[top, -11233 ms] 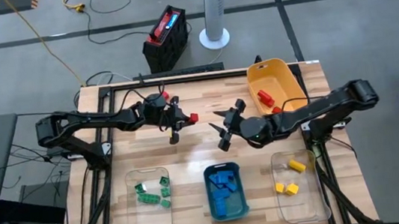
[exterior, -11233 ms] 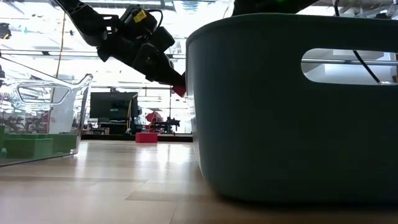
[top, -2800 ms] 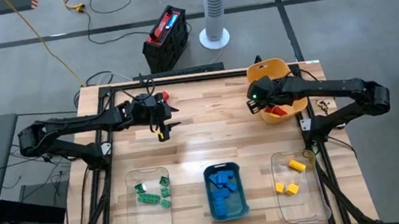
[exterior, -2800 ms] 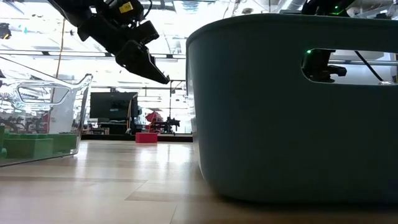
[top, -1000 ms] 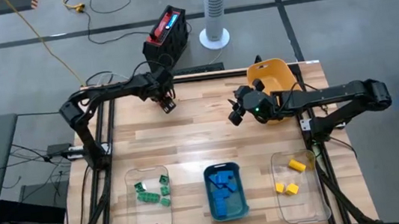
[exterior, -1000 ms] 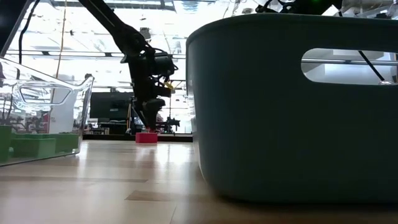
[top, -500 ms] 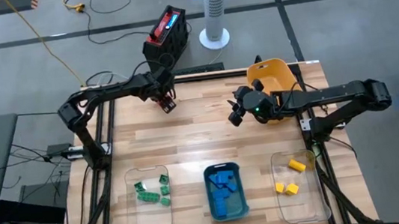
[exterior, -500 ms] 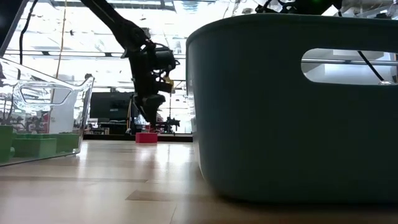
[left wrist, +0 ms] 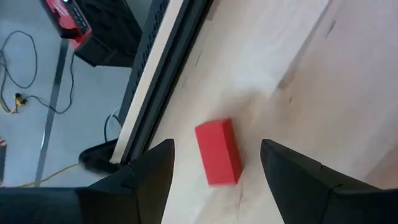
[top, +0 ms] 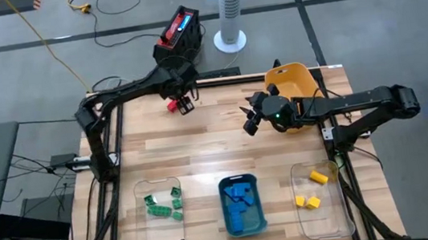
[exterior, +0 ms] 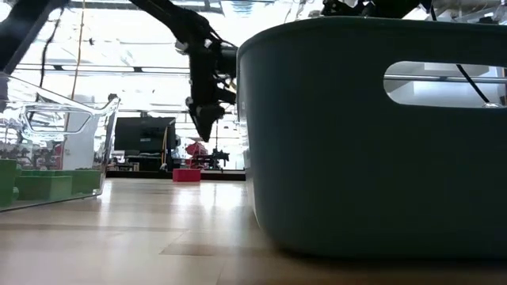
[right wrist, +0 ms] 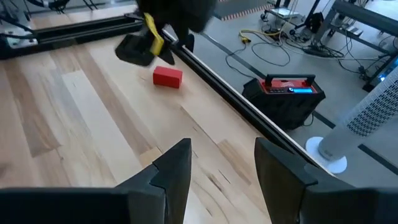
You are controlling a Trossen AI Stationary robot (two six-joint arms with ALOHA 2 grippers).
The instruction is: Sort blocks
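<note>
One red block point(top: 172, 104) lies flat on the table near its far edge, also shown in the left wrist view point(left wrist: 217, 154) and the low view point(exterior: 186, 175). My left gripper point(top: 186, 104) hangs open above it, a little to its right, with nothing between its fingers point(exterior: 202, 123). My right gripper point(top: 248, 122) stands open over the table's far middle, beside the yellow bin point(top: 297, 86), and looks toward the red block point(right wrist: 167, 76). Green blocks point(top: 163, 206), blue blocks point(top: 242, 199) and yellow blocks point(top: 313, 191) lie in the three near bins.
Along the near edge stand a clear bin point(top: 162, 232) on the left, a teal bin point(top: 229, 215) in the middle and a clear bin point(top: 331, 213) on the right. The teal bin point(exterior: 372, 134) fills most of the low view. Bare wood lies between arms and bins.
My left gripper has moved toward the table's far edge and sunk a little, opening. The red block has stayed in place on the table. My right gripper has moved a little.
</note>
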